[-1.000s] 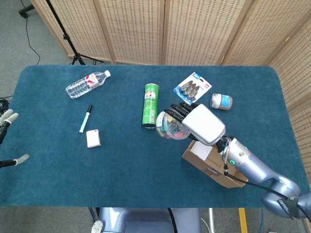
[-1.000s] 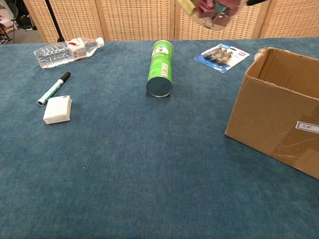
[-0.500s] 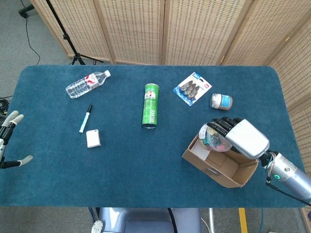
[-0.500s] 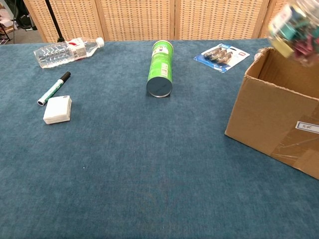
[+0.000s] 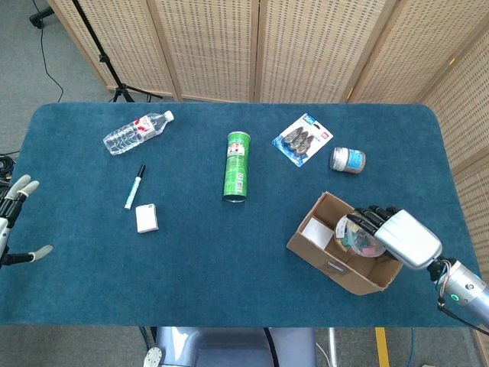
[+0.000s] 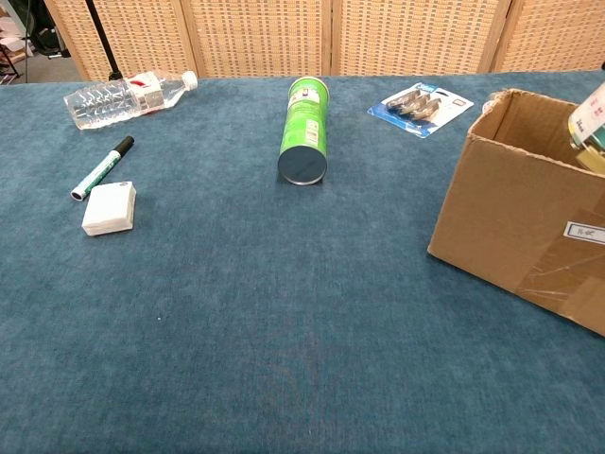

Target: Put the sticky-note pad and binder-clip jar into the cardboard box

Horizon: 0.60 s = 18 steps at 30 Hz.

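Observation:
The open cardboard box point(image 5: 330, 261) point(image 6: 518, 213) stands at the table's front right. My right hand point(image 5: 403, 237) reaches over its right rim and grips the clear binder-clip jar point(image 5: 356, 235), which hangs low inside the box. At the right edge of the chest view, only a sliver of the jar point(image 6: 592, 130) shows above the box wall. The white sticky-note pad point(image 5: 147, 218) point(image 6: 109, 208) lies on the cloth at the left, beside a marker. My left hand point(image 5: 13, 222) hovers at the table's left edge, fingers spread, holding nothing.
A black-capped marker point(image 5: 134, 186) and a water bottle point(image 5: 137, 131) lie at the left. A green can point(image 5: 237, 166) point(image 6: 304, 130) lies in the middle. A blister pack point(image 5: 302, 138) and a small jar point(image 5: 348, 160) sit behind the box.
My right hand has carried the jar rightward from beside the green can, over the box rim and down into the box. The left hand has barely moved.

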{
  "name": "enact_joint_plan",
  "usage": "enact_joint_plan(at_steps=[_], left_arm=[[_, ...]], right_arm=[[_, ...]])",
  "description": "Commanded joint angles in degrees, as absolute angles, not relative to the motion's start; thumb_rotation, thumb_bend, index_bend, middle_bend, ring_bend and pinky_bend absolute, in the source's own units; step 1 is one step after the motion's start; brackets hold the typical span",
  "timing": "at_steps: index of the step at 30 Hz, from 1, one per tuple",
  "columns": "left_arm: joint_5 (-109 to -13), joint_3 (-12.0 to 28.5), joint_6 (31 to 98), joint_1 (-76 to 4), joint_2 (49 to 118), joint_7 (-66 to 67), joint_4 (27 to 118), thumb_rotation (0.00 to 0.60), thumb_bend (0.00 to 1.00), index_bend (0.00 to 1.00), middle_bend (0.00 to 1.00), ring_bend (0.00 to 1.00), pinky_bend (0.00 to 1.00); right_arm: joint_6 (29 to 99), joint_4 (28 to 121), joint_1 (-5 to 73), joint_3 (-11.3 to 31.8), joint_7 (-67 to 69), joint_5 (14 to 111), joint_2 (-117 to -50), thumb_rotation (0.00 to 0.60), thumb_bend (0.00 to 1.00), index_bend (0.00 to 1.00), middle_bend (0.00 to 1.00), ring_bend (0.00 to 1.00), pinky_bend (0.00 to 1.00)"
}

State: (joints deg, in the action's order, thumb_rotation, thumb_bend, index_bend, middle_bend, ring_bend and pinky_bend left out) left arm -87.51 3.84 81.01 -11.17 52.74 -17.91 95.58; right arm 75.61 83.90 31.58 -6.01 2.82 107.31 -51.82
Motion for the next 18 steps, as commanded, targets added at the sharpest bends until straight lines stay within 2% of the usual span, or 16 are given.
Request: enact_joint_plan(at_steps=[1, 13, 18], left_arm=[[-87.6, 3.8, 81.0, -11.2, 52.8, -17.7, 95.7, 0.6, 0.0, 0.0, 0.0, 0.0, 0.0], [-87.8, 3.7, 81.2, -11.1, 52.6, -18.1, 95.8, 0.6, 0.0, 0.0, 0.0, 0.0, 0.0], [-88.3, 3.6, 82.2, -10.6, 52.6, -18.0, 95.8, 0.6, 0.0, 0.0, 0.0, 0.0, 0.0]], right_arm=[[74.8, 85.8, 31.2, -5.8, 2.0, 106.6, -50.8, 0.6, 0.0, 0.06, 0.0, 0.0, 0.39], [78.3, 90.4, 28.6, -4.6, -2.4, 107.8, -48.0, 0.6, 0.0, 0.03, 0.0, 0.0, 0.38], [85.8, 93.0, 25.0, -2.6, -2.5, 107.0, -45.5, 0.6, 0.0, 0.03, 0.0, 0.0, 0.37]])
